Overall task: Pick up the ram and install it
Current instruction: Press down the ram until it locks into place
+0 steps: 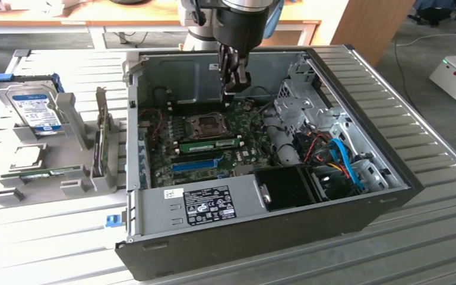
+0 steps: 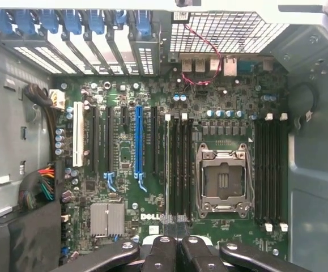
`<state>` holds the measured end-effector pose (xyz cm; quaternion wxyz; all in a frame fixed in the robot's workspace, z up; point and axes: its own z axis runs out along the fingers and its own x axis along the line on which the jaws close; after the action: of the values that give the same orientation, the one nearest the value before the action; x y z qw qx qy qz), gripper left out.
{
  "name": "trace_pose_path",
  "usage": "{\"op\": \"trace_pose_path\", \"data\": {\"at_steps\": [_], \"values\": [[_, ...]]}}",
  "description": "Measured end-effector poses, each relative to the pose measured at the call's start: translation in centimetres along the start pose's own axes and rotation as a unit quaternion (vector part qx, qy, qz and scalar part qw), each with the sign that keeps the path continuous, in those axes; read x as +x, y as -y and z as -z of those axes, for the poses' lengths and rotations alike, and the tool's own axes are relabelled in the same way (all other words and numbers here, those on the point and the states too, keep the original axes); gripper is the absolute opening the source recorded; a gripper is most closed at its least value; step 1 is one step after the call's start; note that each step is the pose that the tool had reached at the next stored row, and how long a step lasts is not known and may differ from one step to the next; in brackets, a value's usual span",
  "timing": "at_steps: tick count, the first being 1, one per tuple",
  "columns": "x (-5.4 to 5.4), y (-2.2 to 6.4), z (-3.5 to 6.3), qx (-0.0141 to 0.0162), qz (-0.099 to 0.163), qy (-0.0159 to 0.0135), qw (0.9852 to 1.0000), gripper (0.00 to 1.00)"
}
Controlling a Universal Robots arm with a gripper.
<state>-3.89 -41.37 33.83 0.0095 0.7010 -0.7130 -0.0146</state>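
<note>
your ram (image 1: 212, 144) is a long, thin green board with dark chips, standing on edge in a black slot of the motherboard (image 1: 248, 113), just beside the square metal cpu socket (image 1: 209, 124). in the wrist view you see it edge-on as a pale narrow line (image 2: 167, 164) in the slot farthest from the socket.

your gripper (image 1: 233, 88) hangs over the board inside the open case (image 1: 236, 249), its black fingers (image 2: 162, 252) pressed together with nothing between them, clear of the ram.

the case is dark sheet metal and the board is matte green, crowded with small parts. a second green stick (image 1: 47, 173) stands on edge in the grey holder (image 1: 73, 116) to the exterior view's left.
</note>
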Motion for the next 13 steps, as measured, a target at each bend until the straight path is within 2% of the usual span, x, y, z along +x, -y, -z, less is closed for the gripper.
{"op": "trace_pose_path", "data": {"at_steps": [13], "values": [[0.0,0.06,-1.68,0.0000,0.000,0.0000,1.0000,0.11]]}}
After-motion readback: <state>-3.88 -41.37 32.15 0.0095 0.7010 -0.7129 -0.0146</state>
